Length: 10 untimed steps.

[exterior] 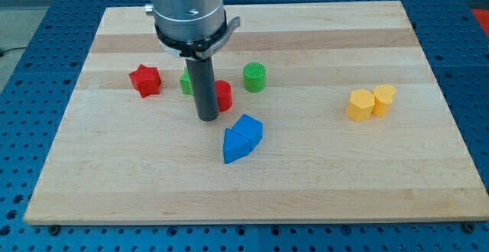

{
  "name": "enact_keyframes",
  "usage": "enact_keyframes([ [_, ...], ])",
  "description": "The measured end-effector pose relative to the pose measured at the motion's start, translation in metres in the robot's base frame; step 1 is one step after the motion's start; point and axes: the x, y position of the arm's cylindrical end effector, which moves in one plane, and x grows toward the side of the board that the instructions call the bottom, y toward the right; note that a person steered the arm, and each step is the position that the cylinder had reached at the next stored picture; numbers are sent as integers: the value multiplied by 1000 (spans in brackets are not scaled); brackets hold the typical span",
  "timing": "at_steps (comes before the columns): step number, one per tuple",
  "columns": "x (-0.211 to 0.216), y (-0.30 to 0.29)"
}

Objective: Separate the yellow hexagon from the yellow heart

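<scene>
Claw: none fitted; my tip [208, 118] sits left, beside the red block [222, 95]. Next, I approach right toward the touching yellow hexagon [360, 105] and yellow heart [383, 98].

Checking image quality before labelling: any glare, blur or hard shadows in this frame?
Camera view: even, soft light, no glare on the board; short soft shadows under the blue blocks and yellow pair; blocks sharp; the rod hides part of the red block and green block behind it; my tip in focus.
</scene>
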Motion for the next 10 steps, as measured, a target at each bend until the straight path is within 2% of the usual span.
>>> enact_keyframes([
  [1,4,-52],
  [2,-5,-44],
  [3,-28,-20],
  [5,-22,7],
  [7,-29,72],
  [10,-39,128],
])
